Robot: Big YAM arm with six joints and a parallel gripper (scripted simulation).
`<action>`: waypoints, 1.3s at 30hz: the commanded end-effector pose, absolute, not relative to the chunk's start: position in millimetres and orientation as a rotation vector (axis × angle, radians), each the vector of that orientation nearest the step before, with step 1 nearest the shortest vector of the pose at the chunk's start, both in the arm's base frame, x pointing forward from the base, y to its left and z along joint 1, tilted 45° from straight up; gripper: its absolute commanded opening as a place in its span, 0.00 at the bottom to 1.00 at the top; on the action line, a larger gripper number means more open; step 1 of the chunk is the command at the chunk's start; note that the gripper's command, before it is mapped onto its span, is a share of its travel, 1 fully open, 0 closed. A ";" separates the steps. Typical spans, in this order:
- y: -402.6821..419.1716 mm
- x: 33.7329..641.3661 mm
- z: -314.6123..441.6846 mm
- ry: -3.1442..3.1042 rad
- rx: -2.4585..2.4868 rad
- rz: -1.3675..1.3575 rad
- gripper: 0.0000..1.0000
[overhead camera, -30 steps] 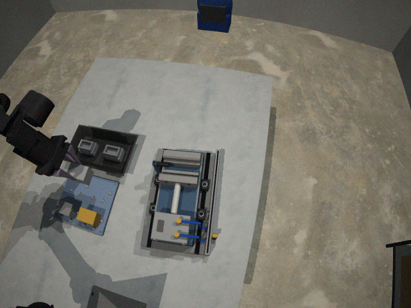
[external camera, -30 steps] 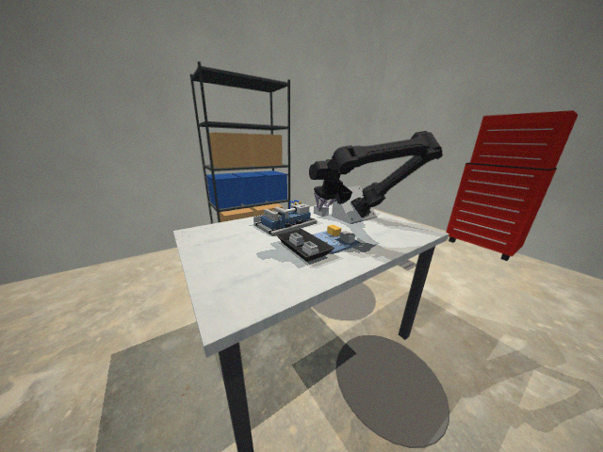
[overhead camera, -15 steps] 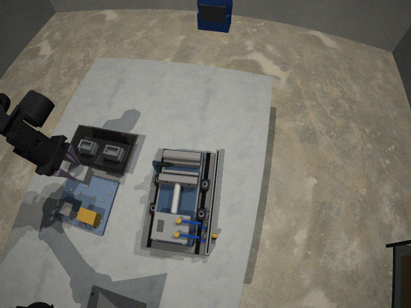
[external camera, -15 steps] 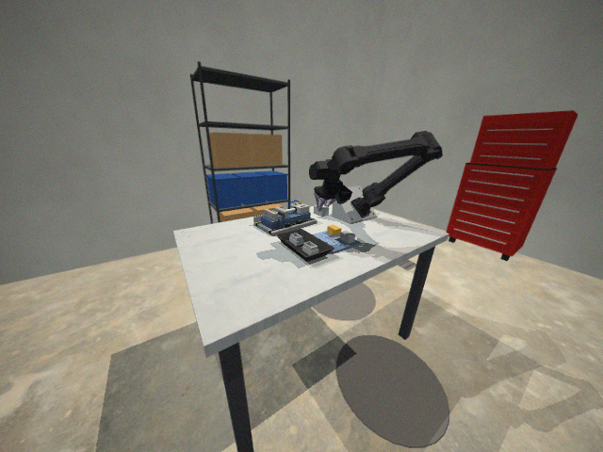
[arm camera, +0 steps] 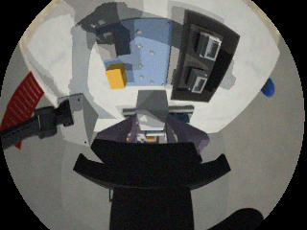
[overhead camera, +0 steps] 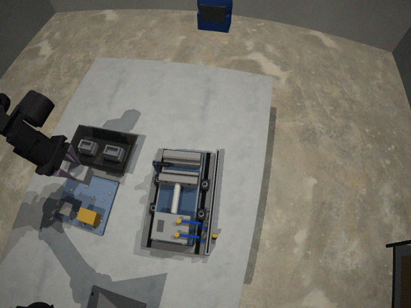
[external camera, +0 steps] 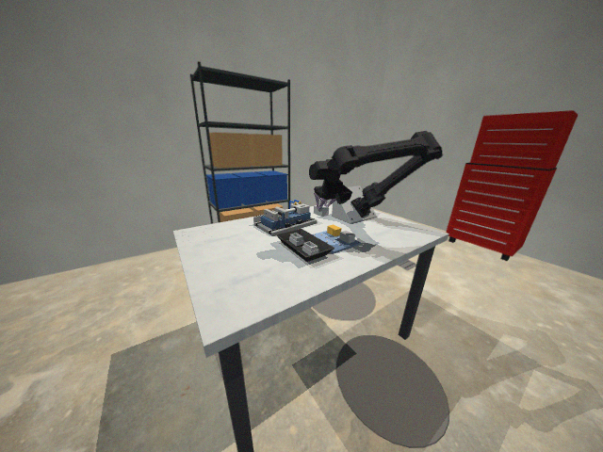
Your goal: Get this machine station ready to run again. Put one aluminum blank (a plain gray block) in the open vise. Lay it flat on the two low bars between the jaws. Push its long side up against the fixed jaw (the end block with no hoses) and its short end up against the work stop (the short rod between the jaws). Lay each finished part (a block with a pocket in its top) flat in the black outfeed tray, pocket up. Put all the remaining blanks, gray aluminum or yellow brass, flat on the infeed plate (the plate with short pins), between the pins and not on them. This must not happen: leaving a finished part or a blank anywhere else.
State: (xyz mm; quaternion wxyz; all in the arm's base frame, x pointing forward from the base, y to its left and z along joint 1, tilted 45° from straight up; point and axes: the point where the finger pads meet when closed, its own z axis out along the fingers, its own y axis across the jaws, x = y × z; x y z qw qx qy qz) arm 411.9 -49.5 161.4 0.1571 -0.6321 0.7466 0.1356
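2 finished parts (overhead camera: 113, 153) in black tray (overhead camera: 130, 155); yellow blank (overhead camera: 88, 216) on blue plate (overhead camera: 111, 205); gripper (overhead camera: 78, 171) holding gray block (overhead camera: 78, 171).

Arm's base (overhead camera: 34, 305) mostly cut off.
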 end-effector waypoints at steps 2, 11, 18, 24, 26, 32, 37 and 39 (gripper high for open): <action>-56.8 417.0 172.3 2.134 -1.796 0.332 0.00; -54.6 416.5 170.0 2.135 -1.797 0.337 0.00; -46.8 417.5 165.3 2.132 -1.805 0.347 0.00; -42.8 418.5 161.5 2.132 -1.809 0.351 0.00; -41.9 417.8 158.1 2.136 -1.806 0.357 0.00; -34.5 418.2 147.7 2.139 -1.809 0.372 0.00; -27.7 419.9 140.4 2.139 -1.811 0.376 0.00; -24.7 419.6 137.0 2.140 -1.811 0.378 0.00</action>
